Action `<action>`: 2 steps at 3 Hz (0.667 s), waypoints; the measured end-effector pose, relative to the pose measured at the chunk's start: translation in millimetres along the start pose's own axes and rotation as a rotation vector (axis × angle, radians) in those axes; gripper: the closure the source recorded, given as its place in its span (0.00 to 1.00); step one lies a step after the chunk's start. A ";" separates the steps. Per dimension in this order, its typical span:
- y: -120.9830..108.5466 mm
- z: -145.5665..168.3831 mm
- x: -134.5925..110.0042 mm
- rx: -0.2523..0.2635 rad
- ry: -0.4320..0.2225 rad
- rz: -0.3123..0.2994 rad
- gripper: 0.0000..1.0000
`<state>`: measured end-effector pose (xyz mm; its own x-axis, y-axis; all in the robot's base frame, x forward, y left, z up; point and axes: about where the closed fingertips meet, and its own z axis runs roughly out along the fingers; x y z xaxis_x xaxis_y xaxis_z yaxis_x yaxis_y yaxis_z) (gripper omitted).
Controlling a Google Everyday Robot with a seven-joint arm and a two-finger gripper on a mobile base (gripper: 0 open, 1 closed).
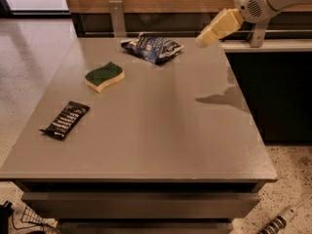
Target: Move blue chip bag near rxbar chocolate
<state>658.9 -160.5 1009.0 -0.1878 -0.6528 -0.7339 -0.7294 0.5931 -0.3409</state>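
Observation:
The blue chip bag (152,48), crumpled navy foil with white lettering, lies at the far edge of the grey table (156,130). The rxbar chocolate (65,120), a flat black wrapper with white text, lies near the left front of the table. My gripper (204,40), with pale yellow fingers, hangs in the air above the far right of the table, right of the bag and apart from it. It holds nothing that I can see.
A green-and-yellow sponge (104,76) lies between the bag and the bar. A wooden wall with metal posts (116,17) runs behind the table. A dark counter (273,82) stands to the right. Cables lie on the floor at the front.

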 end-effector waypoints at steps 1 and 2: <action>-11.2 46.5 -17.7 -0.018 -0.131 0.127 0.00; -16.7 78.4 -24.8 -0.027 -0.203 0.225 0.00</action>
<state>727.3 -117.3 986.8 -0.2132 -0.3977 -0.8924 -0.7023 0.6973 -0.1430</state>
